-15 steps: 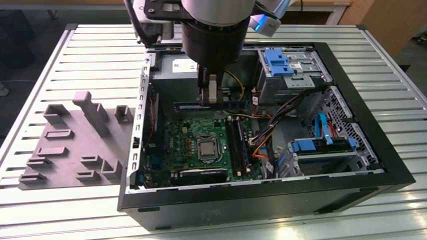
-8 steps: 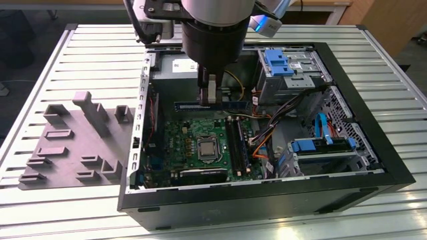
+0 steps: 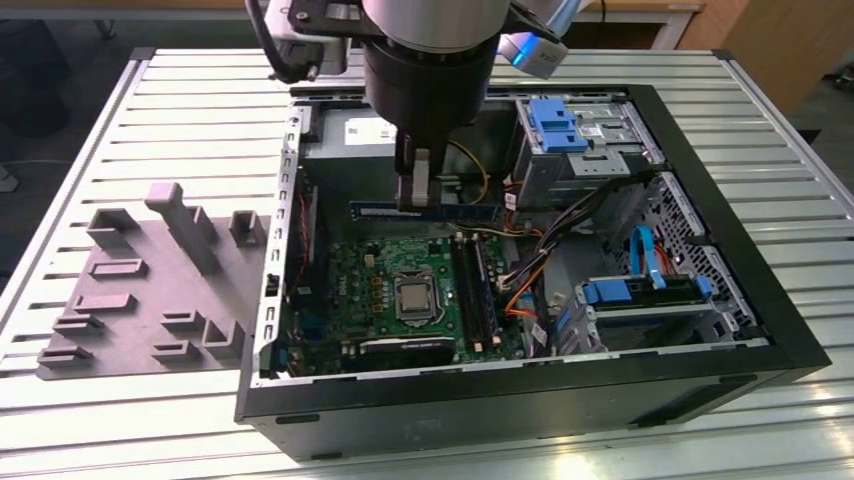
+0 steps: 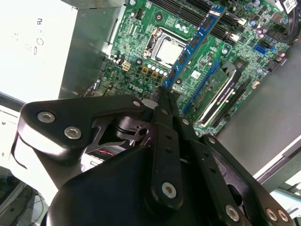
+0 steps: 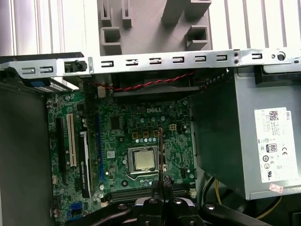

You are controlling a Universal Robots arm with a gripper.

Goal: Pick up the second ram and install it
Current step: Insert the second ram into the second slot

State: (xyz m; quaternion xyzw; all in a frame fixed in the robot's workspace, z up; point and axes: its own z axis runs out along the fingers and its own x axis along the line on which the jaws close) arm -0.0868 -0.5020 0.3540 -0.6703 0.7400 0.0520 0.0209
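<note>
One long, narrow blue ram stick (image 4: 193, 47), dark chips along its face, pinched in the gripper (image 4: 165, 94).

In the exterior view, the arm (image 3: 434, 60) is cut off by the top edge, and a middle part of the second ram (image 3: 467, 211) is covered by the gripper (image 3: 418, 198). In the first wrist view, the second ram (image 5: 161, 148) is seen edge-on, so its chips cannot be told, and the power supply (image 5: 244, 117) is cut off by the picture's edge.
</note>
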